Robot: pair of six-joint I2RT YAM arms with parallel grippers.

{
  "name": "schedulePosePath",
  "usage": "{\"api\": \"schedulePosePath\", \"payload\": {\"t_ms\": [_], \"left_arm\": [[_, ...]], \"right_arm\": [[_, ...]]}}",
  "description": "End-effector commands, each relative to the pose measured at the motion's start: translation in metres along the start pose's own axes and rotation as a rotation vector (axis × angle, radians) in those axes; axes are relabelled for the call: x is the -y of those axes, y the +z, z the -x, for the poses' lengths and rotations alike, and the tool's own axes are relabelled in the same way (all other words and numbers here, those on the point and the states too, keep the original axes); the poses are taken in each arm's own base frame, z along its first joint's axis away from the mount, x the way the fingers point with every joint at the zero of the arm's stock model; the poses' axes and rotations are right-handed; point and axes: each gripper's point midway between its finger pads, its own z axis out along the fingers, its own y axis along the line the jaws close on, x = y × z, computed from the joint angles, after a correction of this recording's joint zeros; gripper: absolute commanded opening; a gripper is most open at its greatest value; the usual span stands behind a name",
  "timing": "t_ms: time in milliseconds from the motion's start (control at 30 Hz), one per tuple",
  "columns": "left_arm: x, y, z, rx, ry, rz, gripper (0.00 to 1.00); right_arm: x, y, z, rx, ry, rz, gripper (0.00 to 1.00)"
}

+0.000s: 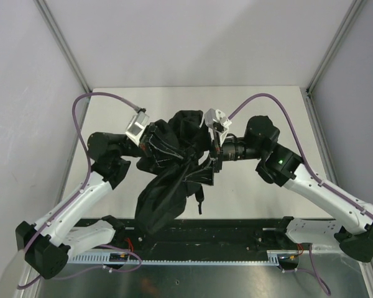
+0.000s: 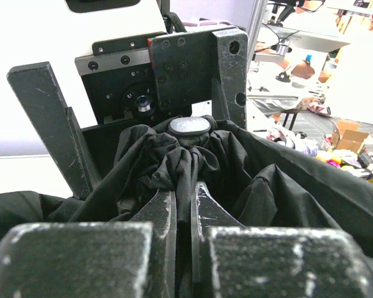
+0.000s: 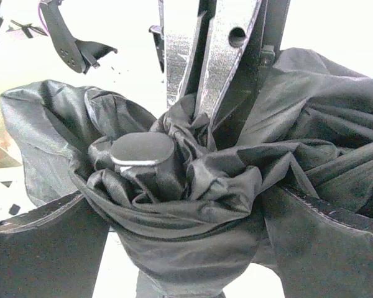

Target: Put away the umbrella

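The black fabric umbrella is bunched up between both arms above the middle of the table, and its long folds trail toward the near edge. My left gripper is shut on a pinch of fabric just below the umbrella's round grey end cap. From the other side my right gripper stands open. Its fingers sit wide apart on either side of the gathered cloth. A thin black cord hangs from the bundle.
The white table is bounded by grey walls and metal posts at the back corners. A black rail runs along the near edge between the arm bases. Purple cables loop above both arms.
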Motion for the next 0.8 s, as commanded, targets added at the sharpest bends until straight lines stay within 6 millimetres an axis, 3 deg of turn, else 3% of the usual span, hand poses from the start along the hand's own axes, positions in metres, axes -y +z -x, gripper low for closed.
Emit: {"api": "schedulePosePath", "payload": {"t_ms": [0, 167, 433, 700, 767], "left_arm": [[0.014, 0.014, 0.037, 0.11, 0.111, -0.015, 0.0], [0.019, 0.02, 0.043, 0.15, 0.125, -0.024, 0.0], [0.029, 0.025, 0.047, 0.17, 0.147, -0.058, 0.0], [0.033, 0.025, 0.048, 0.166, 0.163, -0.075, 0.0], [0.033, 0.025, 0.048, 0.166, 0.163, -0.077, 0.0]], "right_arm": [[0.007, 0.018, 0.019, 0.083, -0.08, 0.0, 0.99], [0.012, 0.034, 0.014, 0.087, -0.072, 0.007, 0.99], [-0.008, 0.045, 0.006, 0.071, -0.034, 0.139, 0.94], [-0.025, 0.045, -0.011, 0.002, 0.04, 0.251, 0.55], [-0.028, 0.045, -0.012, -0.003, 0.054, 0.271, 0.39]]}}
